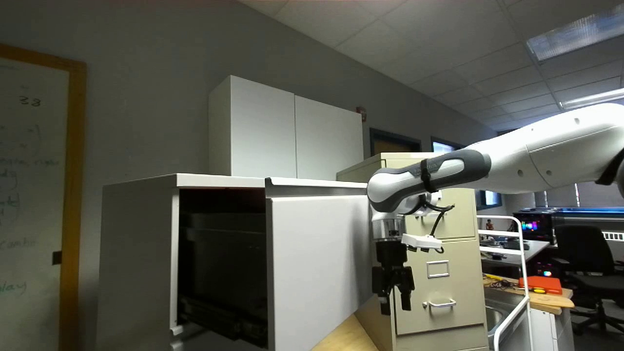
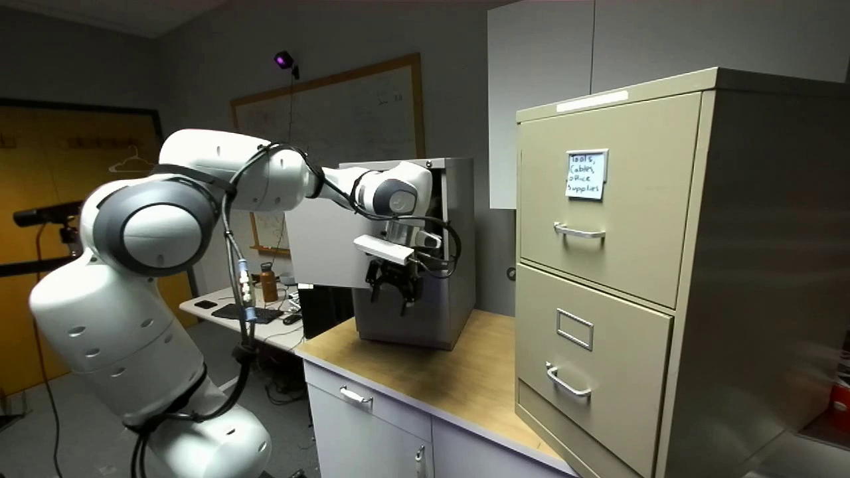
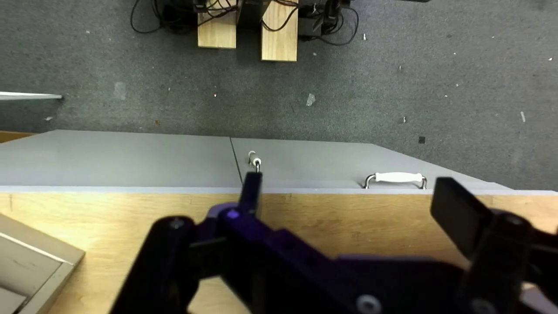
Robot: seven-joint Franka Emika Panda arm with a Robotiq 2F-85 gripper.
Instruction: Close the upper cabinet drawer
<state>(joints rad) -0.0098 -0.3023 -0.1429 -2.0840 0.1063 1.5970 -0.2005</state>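
Note:
The upper cabinet drawer (image 1: pixel 319 248) is pulled well out of the grey-white cabinet (image 1: pixel 136 258), and its dark inside shows behind the flat white front. In an exterior view the front panel (image 2: pixel 322 249) is partly covered by my arm. My gripper (image 1: pixel 395 302) points down beside the panel's far edge; it also shows low by the panel in an exterior view (image 2: pixel 389 305). I cannot tell if gripper or arm touches the panel. In the wrist view the fingers (image 3: pixel 348 187) are wide apart with nothing between them. The drawer is not recognisable in the wrist view.
A beige filing cabinet (image 2: pixel 607 259) with metal handles stands on the wooden counter (image 2: pixel 425 358) near the gripper. A white two-door cupboard (image 1: pixel 263 129) hangs on the wall. Lower cabinet doors with a white handle (image 3: pixel 399 177) are below the counter edge. A white cart frame (image 1: pixel 521 273) stands beyond.

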